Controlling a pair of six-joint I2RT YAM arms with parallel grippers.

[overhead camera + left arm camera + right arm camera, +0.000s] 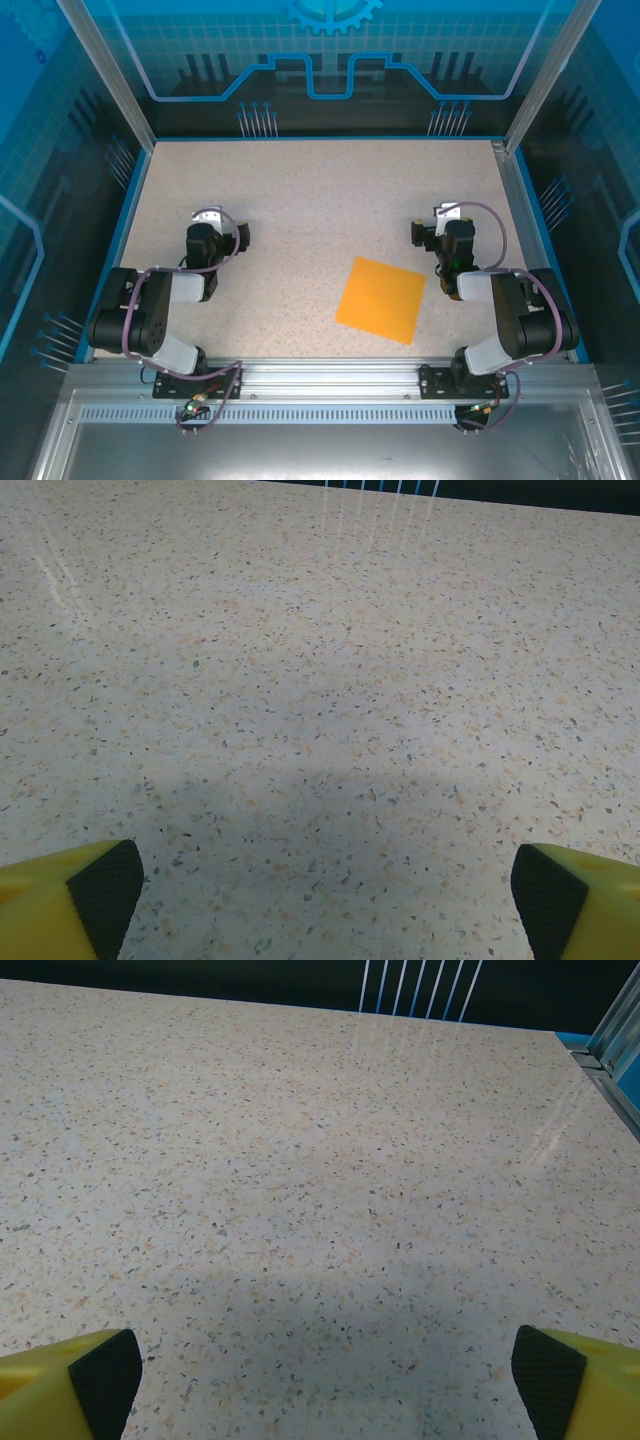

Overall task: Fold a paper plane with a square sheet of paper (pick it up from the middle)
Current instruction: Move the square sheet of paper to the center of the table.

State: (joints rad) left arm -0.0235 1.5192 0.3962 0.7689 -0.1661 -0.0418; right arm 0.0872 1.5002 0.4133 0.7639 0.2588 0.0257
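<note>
The work surface is a speckled beige table [300, 190] enclosed by blue panel walls [330, 60], with an aluminium rail [320, 375] along the near edge carrying both arm bases. In the top external view, the square sheet of paper [381, 299] lies flat and unfolded on the near right portion of the table, rotated so that its edges run oblique to the rail. It sits between the two arms, nearer the right arm, and touches neither. The left gripper [215, 232] is positioned over the left part of the table, well apart from the sheet. The right gripper [445, 235] is positioned just beyond the sheet's far right corner. In the left wrist view, the left gripper [320, 905] has its jaws spread wide, the black pads [105, 895] at opposite frame edges with bare table between them. In the right wrist view, the right gripper [325, 1380] is likewise spread wide, its pads [100, 1375] over bare table, holding nothing.
</note>
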